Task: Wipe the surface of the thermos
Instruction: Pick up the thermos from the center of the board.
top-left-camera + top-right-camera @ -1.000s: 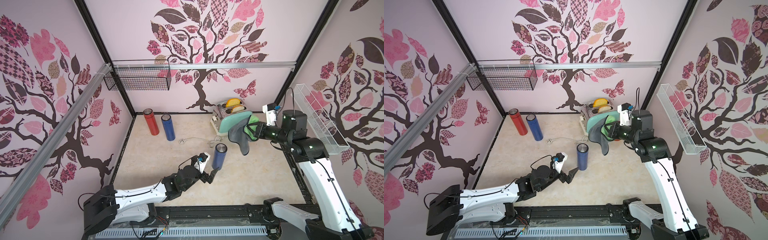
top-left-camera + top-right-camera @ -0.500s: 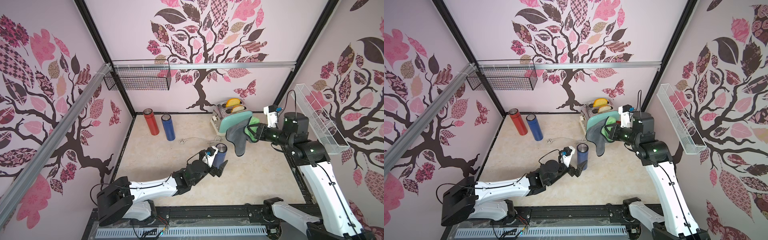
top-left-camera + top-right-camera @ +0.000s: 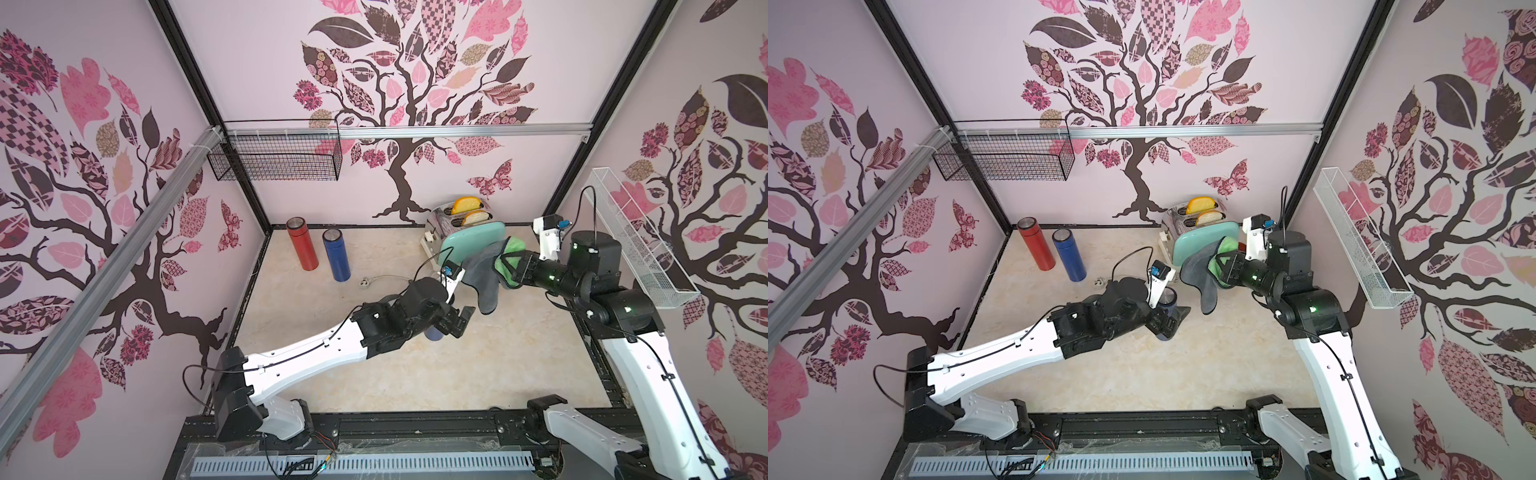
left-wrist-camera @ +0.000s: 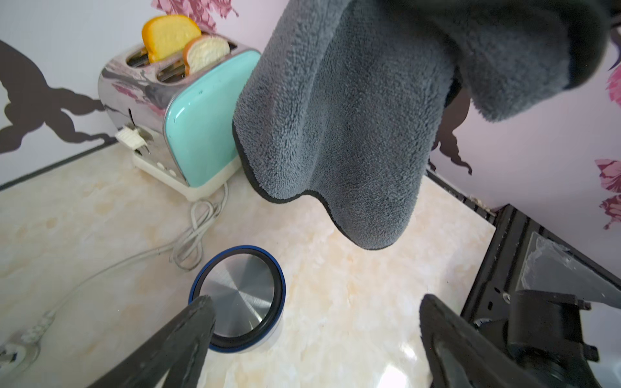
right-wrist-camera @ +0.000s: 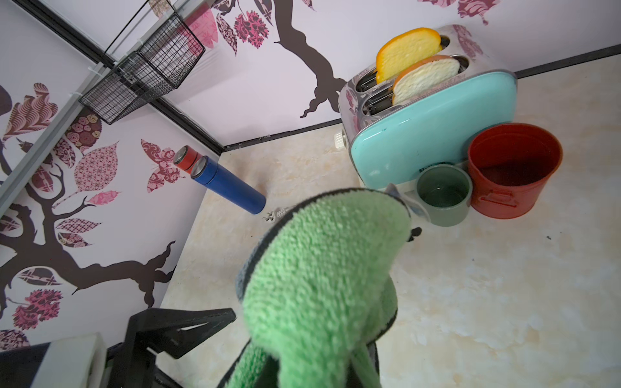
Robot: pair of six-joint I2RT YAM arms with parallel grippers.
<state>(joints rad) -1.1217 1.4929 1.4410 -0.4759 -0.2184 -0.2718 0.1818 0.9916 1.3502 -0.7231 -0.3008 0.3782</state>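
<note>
Left wrist view: left gripper [image 4: 316,300] spread wide, empty, finger [image 4: 188,332] beside thermos [image 4: 240,295] | both top views: right gripper [image 3: 505,266] clamped on cloth [image 3: 482,286] | right wrist only: red bucket [image 5: 514,168].

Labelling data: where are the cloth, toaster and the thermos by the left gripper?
cloth [image 4: 336,117], left wrist view, grey face.
toaster [image 4: 201,127], left wrist view, mint side.
thermos [image 4: 240,297], left wrist view, steel lid.

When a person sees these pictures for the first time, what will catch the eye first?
Probably the grey and green cloth hanging from the shut right end effector, above the table in front of the mint toaster. Next, the open left end effector at the dark blue thermos standing mid-table.
</note>
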